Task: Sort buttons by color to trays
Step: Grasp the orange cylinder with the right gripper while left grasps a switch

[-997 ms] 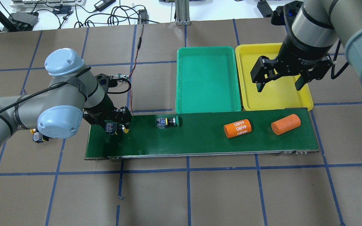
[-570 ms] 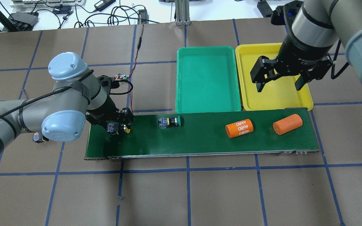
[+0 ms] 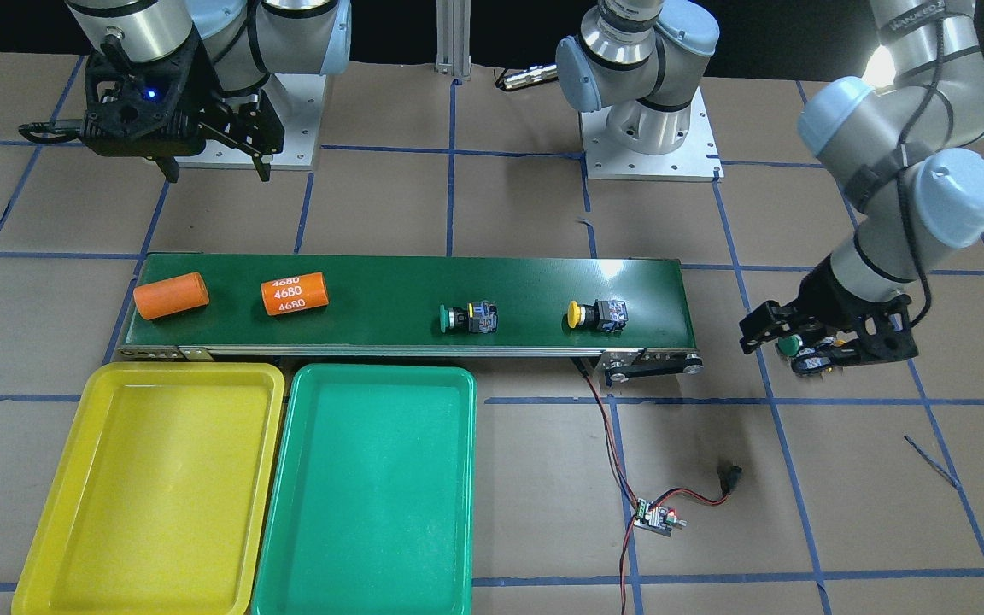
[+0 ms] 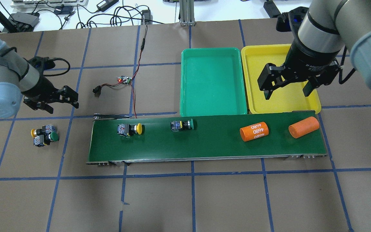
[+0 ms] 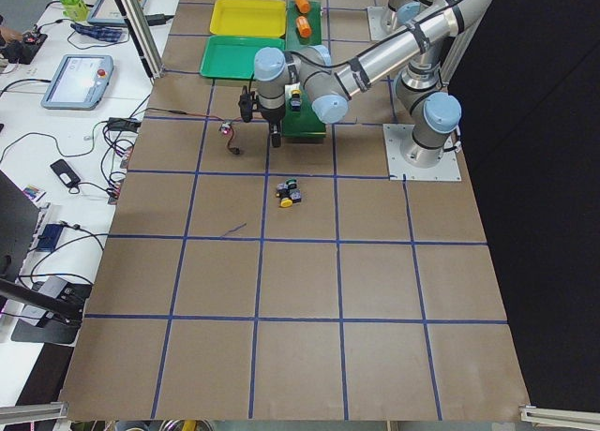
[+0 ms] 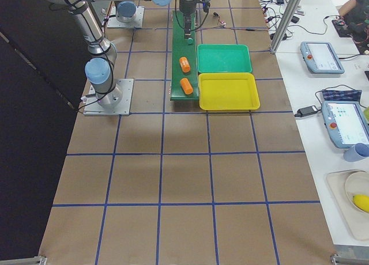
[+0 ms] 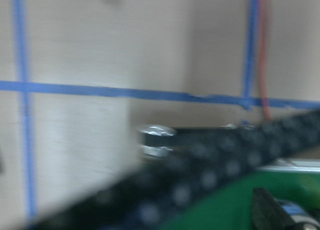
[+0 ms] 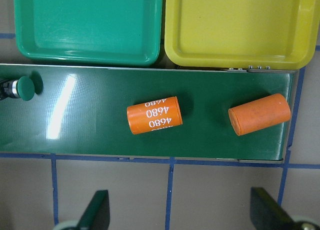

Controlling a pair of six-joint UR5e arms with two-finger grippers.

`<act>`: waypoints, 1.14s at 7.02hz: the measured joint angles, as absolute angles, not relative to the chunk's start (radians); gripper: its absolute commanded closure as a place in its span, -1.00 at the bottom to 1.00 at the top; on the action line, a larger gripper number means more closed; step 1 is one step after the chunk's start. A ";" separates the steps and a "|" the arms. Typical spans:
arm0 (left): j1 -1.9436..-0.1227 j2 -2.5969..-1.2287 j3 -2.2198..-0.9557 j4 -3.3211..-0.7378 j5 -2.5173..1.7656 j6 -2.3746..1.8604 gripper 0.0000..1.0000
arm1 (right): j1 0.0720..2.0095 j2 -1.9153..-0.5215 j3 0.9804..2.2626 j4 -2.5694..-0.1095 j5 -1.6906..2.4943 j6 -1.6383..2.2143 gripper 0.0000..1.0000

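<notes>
So here's where I'm at: big brown table (image 4: 185,199) with the long dark-green belt (image 4: 211,145) running across it, and behind the belt sit the teal-green tray (image 4: 213,80) and the yellow tray (image 4: 253,80) side by side, both with nothing in them, so I'd say the sorting itself hasn't started. The right pincer (image 4: 287,93) hangs high over the belt's right part with its jaws spread wide and nothing in them. The left pincer (image 4: 52,103) is off the belt's left end, above the table, also spread apart and empty. Two orange cylinders (image 4: 254,131) lie on the belt's right part, not my problem. Smallest stuff: a yellow button (image 4: 130,129) lies near the belt's left end and a green button (image 4: 183,125) lies further along, just in front of the teal-green tray. The other two, a yellow-capped one (image 4: 40,131) and a green-capped one (image 4: 46,138), sit touching each other on the table, near the left pincer. Feels like I'm mid-feeding: next I reckon the left pincer drops onto that pair, and since they're snug together I'll need to close on just one.
</notes>
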State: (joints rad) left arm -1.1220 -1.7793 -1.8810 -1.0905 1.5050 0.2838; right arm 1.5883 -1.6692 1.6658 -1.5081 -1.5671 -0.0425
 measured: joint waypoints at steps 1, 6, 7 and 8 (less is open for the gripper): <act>-1.050 -1.840 -1.838 -1.086 1.527 0.311 -1.00 | 1.587 -1.668 1.670 -1.505 -1.568 -0.063 -1.00; -0.980 -1.978 -1.798 -1.076 1.642 0.427 -1.00 | 1.597 -1.667 1.720 -1.473 -1.611 -0.316 -1.00; -0.966 -1.980 -1.798 -1.080 1.619 0.502 -1.00 | 1.598 -1.669 1.788 -1.543 -1.607 -0.410 -1.00; -0.935 -1.982 -1.804 -1.086 1.556 0.539 -1.00 | 1.598 -1.677 1.866 -1.638 -1.606 -0.500 -1.00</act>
State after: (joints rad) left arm -0.9349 -1.9816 -1.8035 -1.0861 1.5562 0.5391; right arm 1.5980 -1.6768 1.8665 -1.6382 -1.6055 -0.4999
